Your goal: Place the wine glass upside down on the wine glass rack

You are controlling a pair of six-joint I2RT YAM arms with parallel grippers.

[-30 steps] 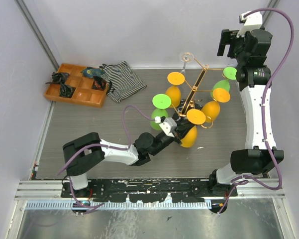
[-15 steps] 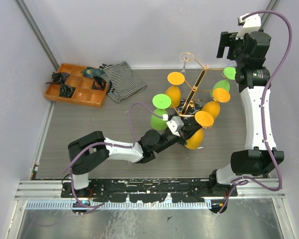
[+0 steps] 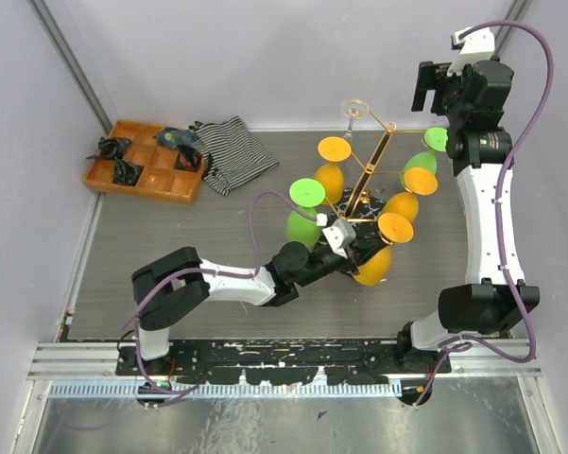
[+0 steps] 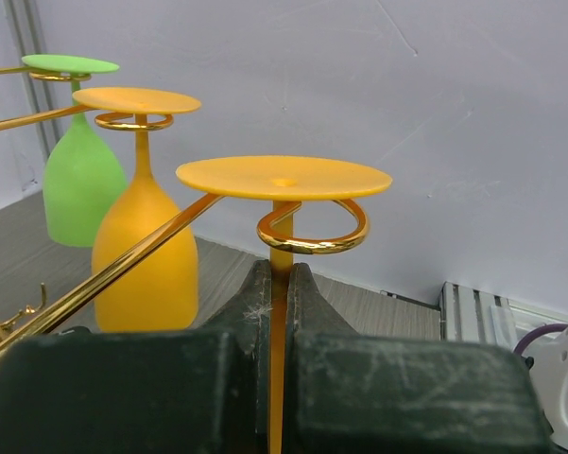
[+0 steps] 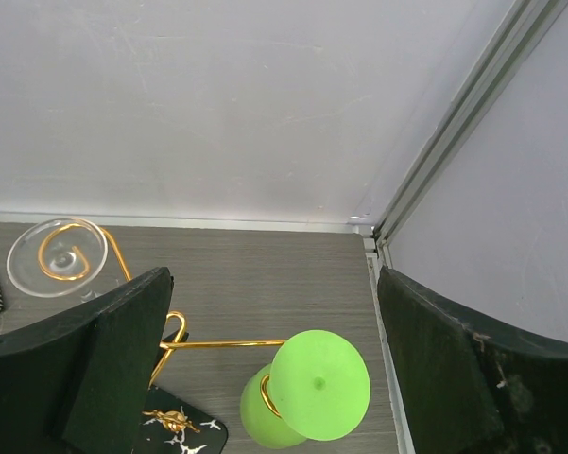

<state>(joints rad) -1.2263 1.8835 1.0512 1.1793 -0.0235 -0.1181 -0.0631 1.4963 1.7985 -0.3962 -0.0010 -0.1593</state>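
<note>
From above, the left gripper [image 3: 357, 250] reaches to the near side of the wine glass rack [image 3: 372, 168]. The orange wine glass [image 3: 375, 269] hangs there bowl down, with its round foot on top. How the fingers stand is not readable from this height. The left wrist camera gives it: both dark fingers [image 4: 170, 378] are pressed together on the thin stem. Just above them the stem passes through a gold curl of the rack, and the flat foot lies over the curl (whether it touches the wire, I cannot tell). Beside it another orange glass [image 4: 142, 255] and a green glass [image 4: 80, 184] hang the same way.

The table [image 3: 170, 232] is grey wood-grain, closed in by white walls. An orange tray [image 3: 140, 193] and a striped cloth [image 3: 232, 151] lie at the far left. The right gripper [image 3: 435, 87] is high at the far right corner, its jaws wide apart and holding nothing. Its camera looks down on the same green glass [image 5: 317, 383], a clear glass [image 5: 57, 257] and the black speckled base [image 5: 175, 426].
</note>
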